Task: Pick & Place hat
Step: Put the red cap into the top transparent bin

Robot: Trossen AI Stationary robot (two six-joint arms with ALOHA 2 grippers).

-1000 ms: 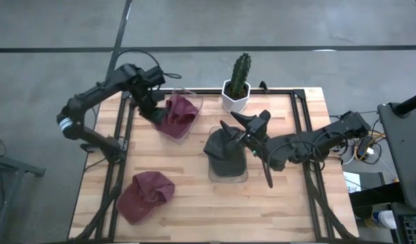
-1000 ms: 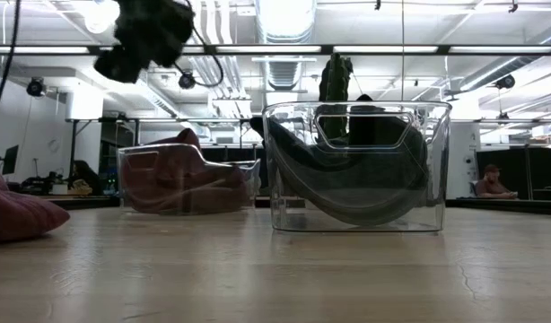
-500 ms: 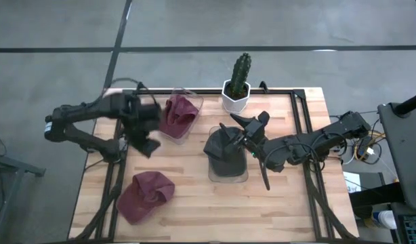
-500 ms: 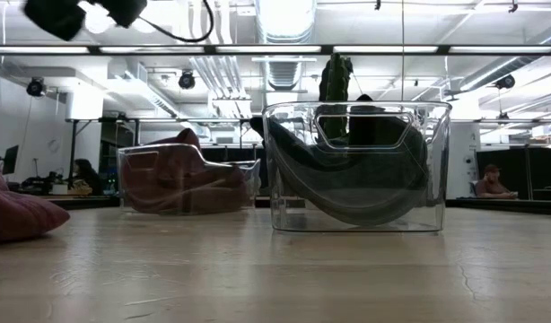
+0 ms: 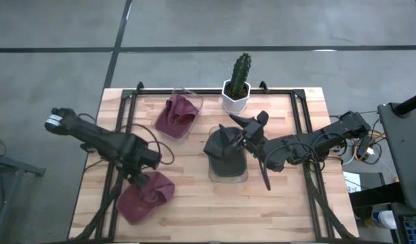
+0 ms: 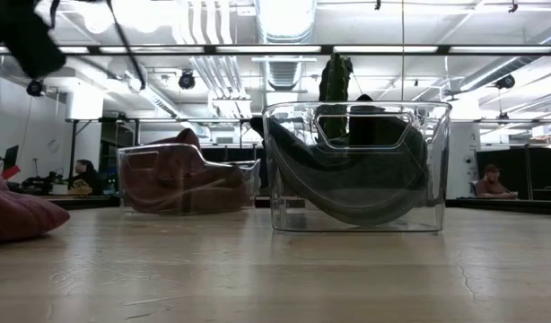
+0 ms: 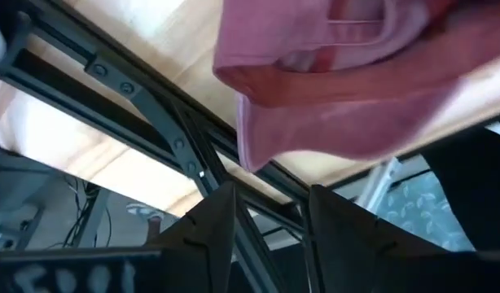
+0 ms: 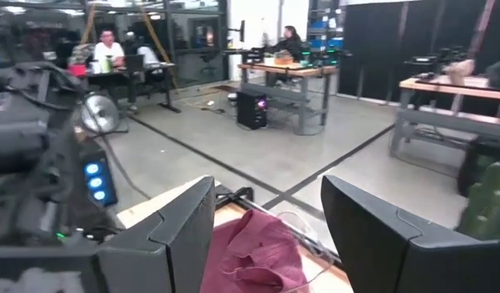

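The loose maroon hat (image 5: 146,195) lay crumpled at the lower left of the high view, on the desk (image 5: 188,203). It looked soft, light and floppy, likely to sag when lifted, so a pinch on a bunched fold or the brim edge seemed the best hold. The left gripper (image 5: 141,177) hovered just over its upper edge, jaws apart and holding nothing. At frame centre, the right gripper (image 5: 243,127) waited above the dark hat (image 5: 223,150) in the clear bin (image 5: 228,177), jaws also spread and empty. Another maroon hat (image 5: 178,112) filled the upper-left bin (image 5: 194,118).
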